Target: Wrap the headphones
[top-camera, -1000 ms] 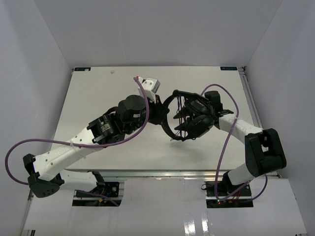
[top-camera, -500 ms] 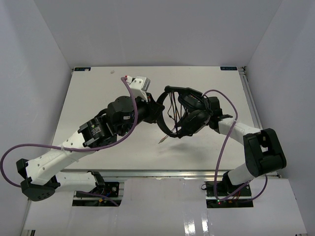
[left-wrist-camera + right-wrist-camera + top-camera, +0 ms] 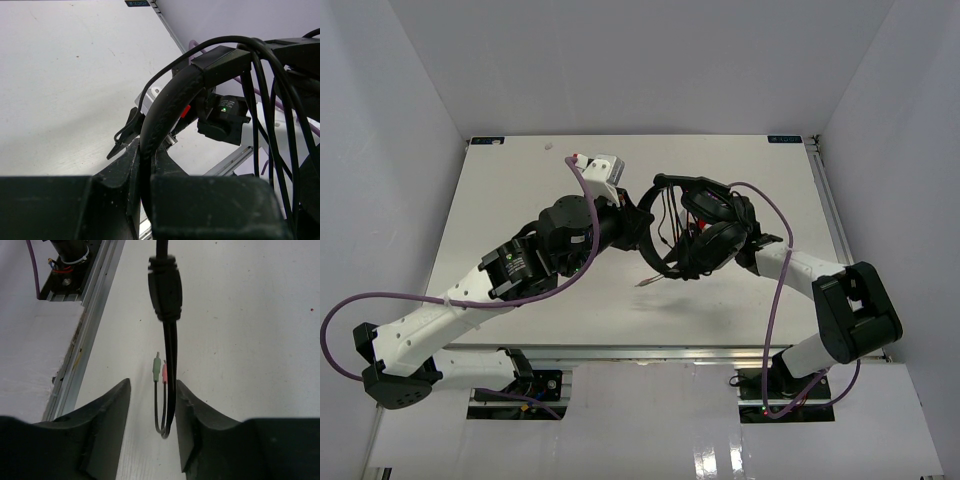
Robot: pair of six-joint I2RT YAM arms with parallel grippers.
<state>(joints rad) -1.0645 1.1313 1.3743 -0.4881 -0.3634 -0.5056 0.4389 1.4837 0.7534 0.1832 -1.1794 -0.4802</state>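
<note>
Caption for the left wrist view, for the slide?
Left gripper shut on the headphones' headband, cable strands draped over it.

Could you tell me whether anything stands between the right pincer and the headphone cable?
Nothing visible does. The cable hangs between the open fingers of the right pincer, near one of them, above the table. The left pincer is shut on the headband.

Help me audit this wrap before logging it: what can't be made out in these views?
1. Top view: the ear cups hide the right gripper's jaws; the plugs are too small to tell apart.
2. Right wrist view: whether the cable touches a finger is unclear; the top edge cuts it off.
3. Left wrist view: past the left gripper clamping the headband, overlapping strands hide the number of cable turns.
</note>
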